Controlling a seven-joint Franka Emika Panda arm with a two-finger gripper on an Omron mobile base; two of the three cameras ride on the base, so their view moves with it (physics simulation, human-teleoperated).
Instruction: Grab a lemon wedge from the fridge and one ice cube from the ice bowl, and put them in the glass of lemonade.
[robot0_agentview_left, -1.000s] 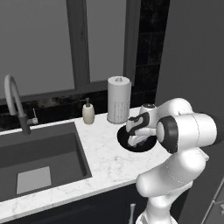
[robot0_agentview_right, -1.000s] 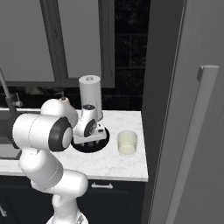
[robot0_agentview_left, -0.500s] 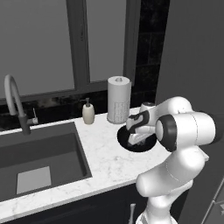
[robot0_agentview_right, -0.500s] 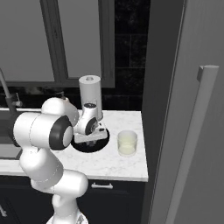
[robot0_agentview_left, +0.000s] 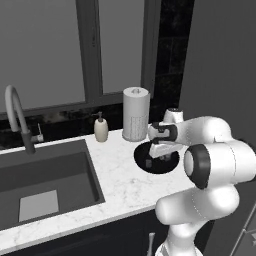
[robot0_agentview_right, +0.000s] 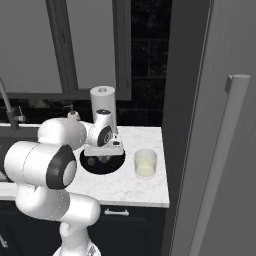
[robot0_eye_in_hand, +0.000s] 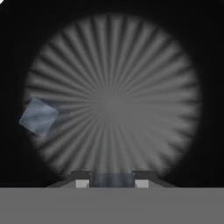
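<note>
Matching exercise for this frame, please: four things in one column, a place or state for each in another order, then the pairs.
1 hand
2 glass of lemonade
3 paper-towel roll
4 soap bottle

A upright behind the ice bowl, by the window
B down in the ice bowl, shut on an ice cube
C between roll and sink
D on the counter beside the fridge

Pairs: 1-B, 2-D, 3-A, 4-C

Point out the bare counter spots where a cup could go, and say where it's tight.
Free: the marble counter between the sink and the black bowl; also the front strip before the glass of lemonade. Crowded: the back, where soap bottle and paper-towel roll stand, and the bowl, where the tool sits low.
</note>
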